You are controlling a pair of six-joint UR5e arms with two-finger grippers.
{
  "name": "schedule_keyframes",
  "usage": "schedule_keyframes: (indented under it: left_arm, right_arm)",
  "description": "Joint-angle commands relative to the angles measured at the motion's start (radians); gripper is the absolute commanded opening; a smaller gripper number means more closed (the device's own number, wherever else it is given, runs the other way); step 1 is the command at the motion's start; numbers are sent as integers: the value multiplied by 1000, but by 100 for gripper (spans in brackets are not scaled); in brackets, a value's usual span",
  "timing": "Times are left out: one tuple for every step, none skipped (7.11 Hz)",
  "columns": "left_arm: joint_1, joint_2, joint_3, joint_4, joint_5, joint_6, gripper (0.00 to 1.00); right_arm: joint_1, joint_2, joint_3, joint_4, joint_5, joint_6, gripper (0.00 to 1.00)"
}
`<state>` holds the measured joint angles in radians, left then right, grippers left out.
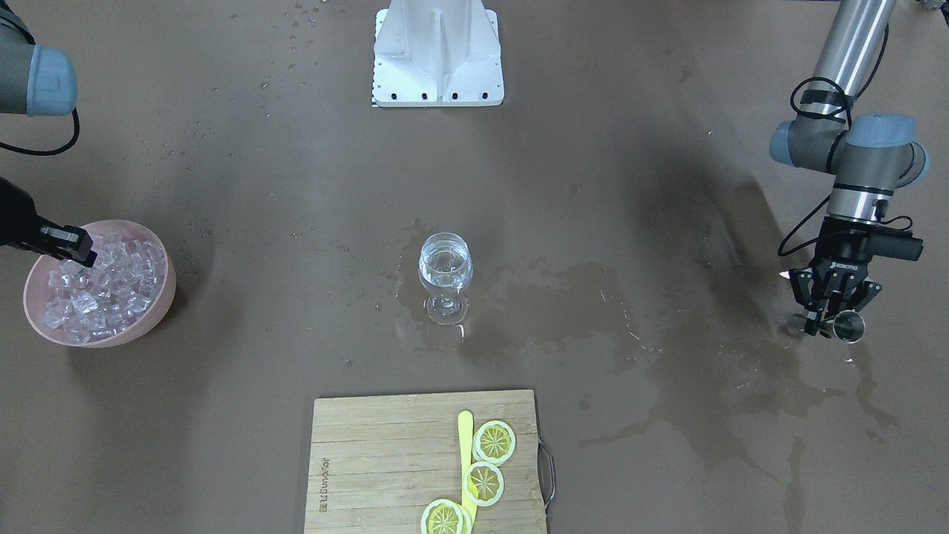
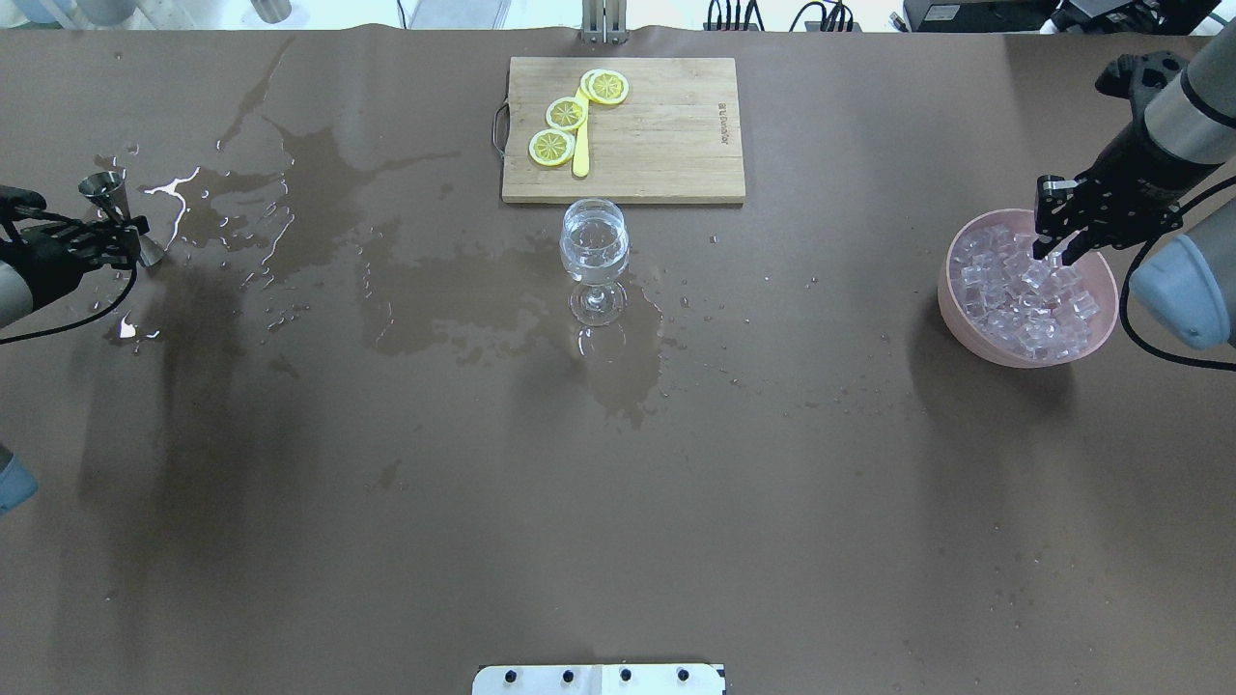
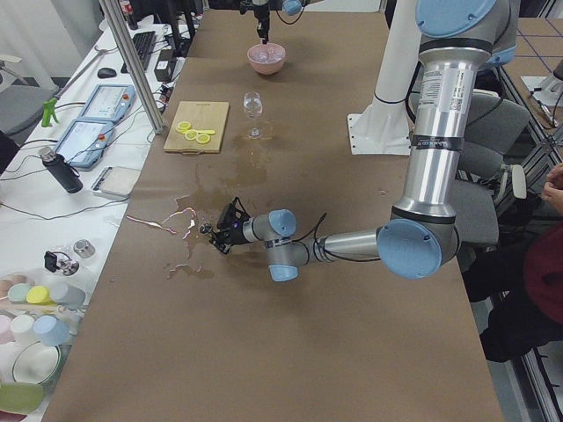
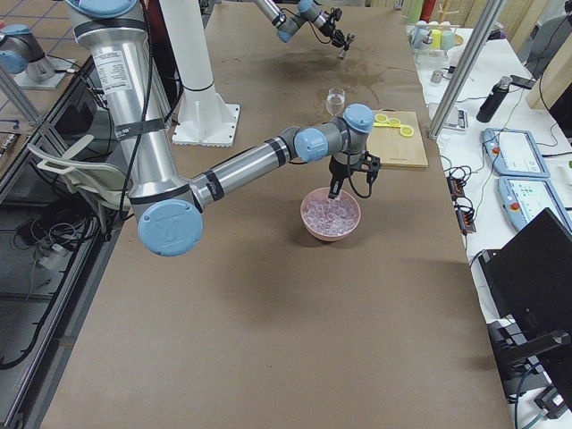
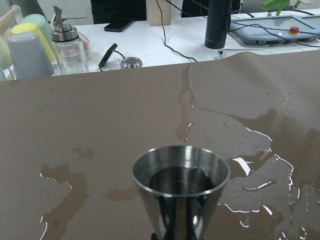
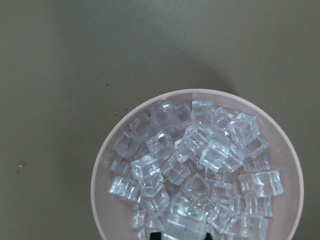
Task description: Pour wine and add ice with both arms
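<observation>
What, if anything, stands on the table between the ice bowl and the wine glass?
Nothing visible: only bare, wet table lies between the ice and the wine glass; the cutting board sits off that line.

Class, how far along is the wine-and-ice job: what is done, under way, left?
Done: the stemmed clear wine glass holds clear, colourless wine. Under way: the right gripper holds a small transparent ice cube above the others in the round pink bowl; the left gripper holds the steel jigger. Left: ice into the glass, none visible there.
</observation>
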<state>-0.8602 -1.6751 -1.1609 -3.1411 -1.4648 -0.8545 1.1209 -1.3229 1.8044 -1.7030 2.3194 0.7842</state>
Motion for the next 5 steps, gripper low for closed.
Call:
schedule_keyframes:
  left_arm:
    - [1,0,-6,-36,0,-1,0]
    - [0,-5,-12,-48,0,-4,0]
    - [0,-18,-13,-72,0,-5,0]
    - [0,-44,-13,-82,0,-6,0]
    - [1,-84,-13,-80,0,-6,0]
  right_arm:
    - [8,-1,13,-1,-5,1,35]
    - [10,-1,15,-1,-5,3,35]
    - [11,-1,15,-1,-3,6,35]
    - [11,-1,15,-1,-3,6,35]
    - [11,-1,15,-1,-2,6,35]
